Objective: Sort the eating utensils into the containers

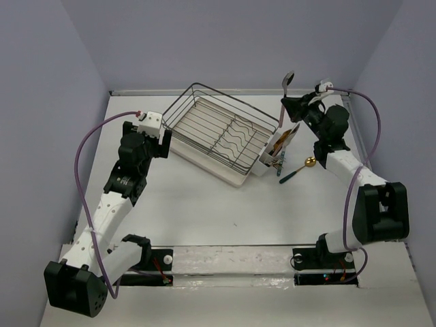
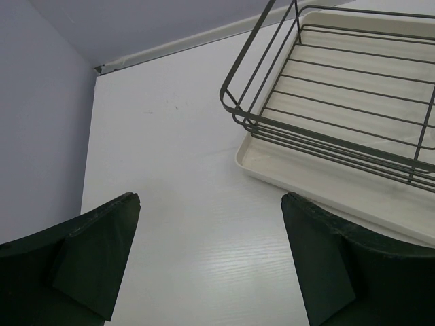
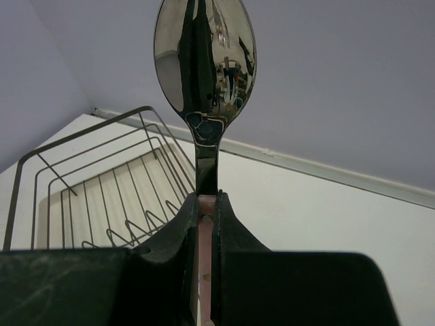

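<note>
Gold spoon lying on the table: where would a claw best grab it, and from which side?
Probably the dark handle of the gold spoon, around its middle, coming straight down from above and gripping across it. It lies flat on the table, the handle is slim and straight, and the round bowl would likely slip.

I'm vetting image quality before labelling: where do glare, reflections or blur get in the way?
Right wrist: the spoon bowl mirrors the room, and the right gripper shut on its handle is dark and soft. Left wrist: even light, rack sharp, open left gripper dark and featureless. Top view: soft light, mild glare on the near-edge strip; utensils in the holder too small to tell apart.
</note>
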{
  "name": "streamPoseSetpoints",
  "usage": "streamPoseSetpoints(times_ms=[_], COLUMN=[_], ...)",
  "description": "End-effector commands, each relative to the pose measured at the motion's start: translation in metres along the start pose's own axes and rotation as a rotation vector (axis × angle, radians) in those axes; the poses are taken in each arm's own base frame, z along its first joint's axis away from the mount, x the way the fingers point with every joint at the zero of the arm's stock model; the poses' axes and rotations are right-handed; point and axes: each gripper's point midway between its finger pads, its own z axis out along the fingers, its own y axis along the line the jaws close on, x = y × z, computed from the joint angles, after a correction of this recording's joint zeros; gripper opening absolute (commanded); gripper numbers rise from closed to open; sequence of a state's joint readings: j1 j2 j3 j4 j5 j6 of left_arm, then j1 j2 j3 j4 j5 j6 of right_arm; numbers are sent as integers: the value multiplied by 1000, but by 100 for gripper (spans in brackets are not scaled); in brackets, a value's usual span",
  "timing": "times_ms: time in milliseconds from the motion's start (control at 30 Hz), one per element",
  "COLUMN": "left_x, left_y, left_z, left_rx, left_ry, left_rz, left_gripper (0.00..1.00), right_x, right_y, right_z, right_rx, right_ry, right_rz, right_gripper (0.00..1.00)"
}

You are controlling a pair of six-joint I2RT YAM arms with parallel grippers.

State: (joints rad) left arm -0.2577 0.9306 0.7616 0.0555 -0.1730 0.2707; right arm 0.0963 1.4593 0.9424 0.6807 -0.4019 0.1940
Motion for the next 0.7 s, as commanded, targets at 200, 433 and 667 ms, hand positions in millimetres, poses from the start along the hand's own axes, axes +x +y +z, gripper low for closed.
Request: streamPoseSetpoints(times_ms=[200, 433, 667], left_x=[-23, -23, -27], left_y=[6, 7, 8], left_z=[-7, -6, -6], left_rx=[-12, -11, -12], left_ry=[-74, -66, -74], left_rz=[-25, -16, -16], left_gripper=[99, 99, 99], right_x=[-17, -39, -94], right_y=[5, 23, 10], right_z=[-14, -5, -5], right_rx=[2, -94, 6], right_ry=[-101, -111, -201], right_rz=[-18, -15, 15], right_gripper=[0, 0, 0])
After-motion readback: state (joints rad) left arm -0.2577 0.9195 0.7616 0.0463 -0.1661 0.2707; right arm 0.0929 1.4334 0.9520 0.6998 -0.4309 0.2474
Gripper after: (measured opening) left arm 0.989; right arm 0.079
